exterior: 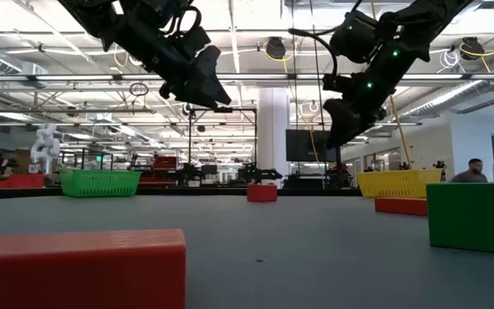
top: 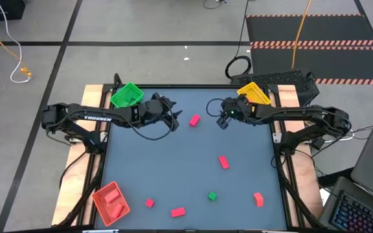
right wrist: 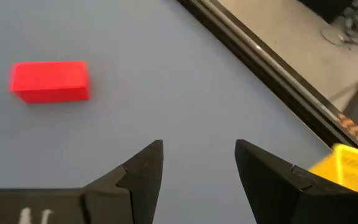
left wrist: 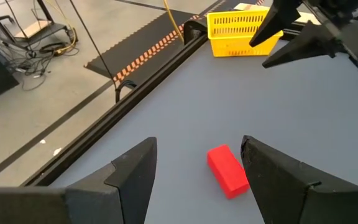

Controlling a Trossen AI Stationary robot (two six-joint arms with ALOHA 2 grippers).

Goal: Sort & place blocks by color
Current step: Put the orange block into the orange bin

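Note:
Small blocks lie flat and scattered on the dark table. A pink-red bar (top: 194, 120) (left wrist: 227, 171) (right wrist: 50, 81) sits near the far edge, between my two grippers. My left gripper (top: 172, 118) (left wrist: 199, 146) hovers open just left of it, raised off the table. My right gripper (top: 220, 120) (right wrist: 199, 146) hangs open to the bar's right, also raised. Toward the near edge lie a red bar (top: 223, 162), a green cube (top: 212, 195) (exterior: 470, 216), a salmon-orange piece (top: 258, 199) and two pink-red pieces (top: 177, 211) (top: 149, 203).
The green tray (top: 127, 95) stands at the far left corner and the yellow tray (top: 254, 94) at the far right corner. The red tray (top: 112, 200), at the near left corner, holds red pieces. A person (exterior: 472, 170) shows in the room beyond the table.

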